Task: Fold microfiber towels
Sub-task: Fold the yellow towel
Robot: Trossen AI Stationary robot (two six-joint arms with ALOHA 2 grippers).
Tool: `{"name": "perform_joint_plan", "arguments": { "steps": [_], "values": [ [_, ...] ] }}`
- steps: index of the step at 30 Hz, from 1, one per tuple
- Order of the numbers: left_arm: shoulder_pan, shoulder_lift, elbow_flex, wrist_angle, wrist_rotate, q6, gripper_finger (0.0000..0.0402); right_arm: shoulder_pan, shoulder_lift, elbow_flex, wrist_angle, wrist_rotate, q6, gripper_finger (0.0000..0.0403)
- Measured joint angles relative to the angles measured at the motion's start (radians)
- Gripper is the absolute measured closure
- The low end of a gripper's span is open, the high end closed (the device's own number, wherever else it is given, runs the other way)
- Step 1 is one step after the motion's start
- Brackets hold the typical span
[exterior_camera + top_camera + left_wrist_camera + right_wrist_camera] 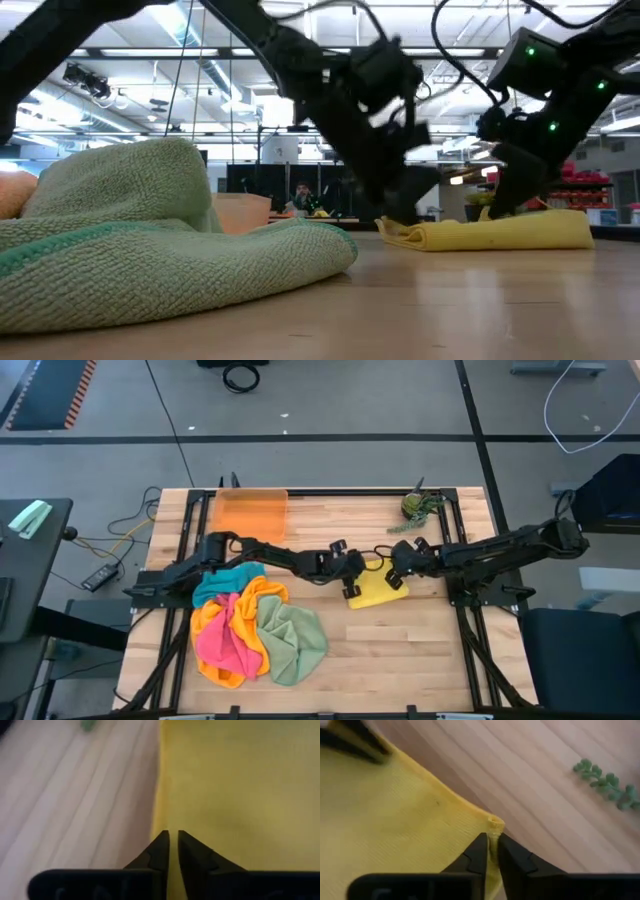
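- The left gripper [352,582] and right gripper [396,575] meet over a folded yellow towel [378,592] at centre frame, one at each side, apparently to pin its edges while the fold is set.
- Right fingers [481,852] pinch a raised corner of the yellow cloth.
- Left fingers [160,851] stand almost closed at the towel's edge; whether they grip it cannot be told.
- A pile of towels [255,630], lower left, awaits folding beside an orange tray [251,513] at upper left.
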Motion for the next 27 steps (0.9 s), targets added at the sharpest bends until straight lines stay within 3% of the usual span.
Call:
{"name": "perform_joint_plan", "arguments": {
  "steps": [7,11,15,21,27],
  "values": [
    [0.005,0.032,0.005,-0.003,-0.002,-0.010,0.0395,-0.004,-0.087,0.117,-0.274,-0.016,0.040,0.0250],
    [0.006,0.032,0.004,-0.003,0.006,-0.010,0.0380,0.101,-0.142,0.094,-0.297,-0.144,0.160,0.0223],
    [0.006,0.032,0.004,-0.004,0.006,-0.010,0.0371,0.242,-0.150,0.008,-0.201,-0.138,0.298,0.0262],
    [0.005,0.032,0.004,-0.005,0.008,-0.009,0.0391,0.342,-0.148,-0.039,-0.153,-0.093,0.411,0.0386],
    [0.006,0.032,0.003,-0.005,0.009,-0.016,0.0387,0.378,-0.132,-0.040,-0.198,-0.096,0.462,0.0394]
  ]
}}
